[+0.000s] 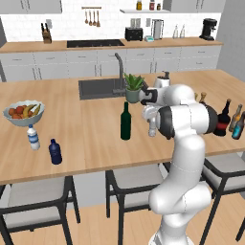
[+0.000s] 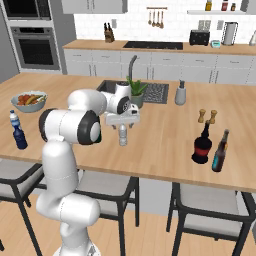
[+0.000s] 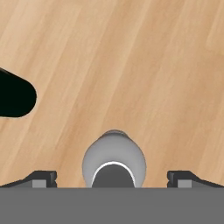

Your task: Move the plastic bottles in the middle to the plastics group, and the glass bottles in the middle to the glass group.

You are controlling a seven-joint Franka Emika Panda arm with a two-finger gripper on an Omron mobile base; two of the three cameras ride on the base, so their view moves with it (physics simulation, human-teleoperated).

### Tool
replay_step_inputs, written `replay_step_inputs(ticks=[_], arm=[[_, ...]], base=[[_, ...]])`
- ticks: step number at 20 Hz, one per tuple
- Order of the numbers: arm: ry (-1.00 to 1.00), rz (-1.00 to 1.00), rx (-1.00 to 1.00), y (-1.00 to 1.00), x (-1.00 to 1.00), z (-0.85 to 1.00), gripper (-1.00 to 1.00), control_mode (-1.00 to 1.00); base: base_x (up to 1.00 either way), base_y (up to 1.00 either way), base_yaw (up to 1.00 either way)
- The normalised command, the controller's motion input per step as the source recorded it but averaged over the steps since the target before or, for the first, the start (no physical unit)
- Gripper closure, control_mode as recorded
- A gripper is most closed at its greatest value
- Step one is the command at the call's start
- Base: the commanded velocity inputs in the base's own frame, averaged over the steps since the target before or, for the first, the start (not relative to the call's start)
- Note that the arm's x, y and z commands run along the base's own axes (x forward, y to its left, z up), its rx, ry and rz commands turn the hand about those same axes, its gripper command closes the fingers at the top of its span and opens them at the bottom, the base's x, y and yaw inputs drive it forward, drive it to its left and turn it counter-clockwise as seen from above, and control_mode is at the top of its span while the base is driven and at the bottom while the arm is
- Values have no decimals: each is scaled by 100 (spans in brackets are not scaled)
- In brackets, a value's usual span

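- Gripper: jaws spread wide, holding nothing, poised directly above the small clear greyish bottle.
- That bottle stands upright on the wooden counter, beside the green wine bottle.

No lettering, brand, number or sign is legible anywhere in this kitchen; the blue label on the clear bottle and the red band on the black bottle are too small and blurred to read.
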Motion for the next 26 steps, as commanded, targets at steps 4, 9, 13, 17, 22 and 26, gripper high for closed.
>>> replay_step_inputs(ticks=[4,9,13,17,22,26], arm=[[0,0,0,0,2,-6,-100,-100],[0,0,0,0,0,0,-100,-100],[-6,0,0,0,0,0,-100,-100],[-6,0,0,0,0,0,-100,-100],[0,0,0,0,0,-1,-100,-100],[0,0,0,0,0,-18,-100,-100]], base=[[0,0,0],[0,0,0],[0,0,0],[0,0,0],[0,0,0],[0,0,0]])
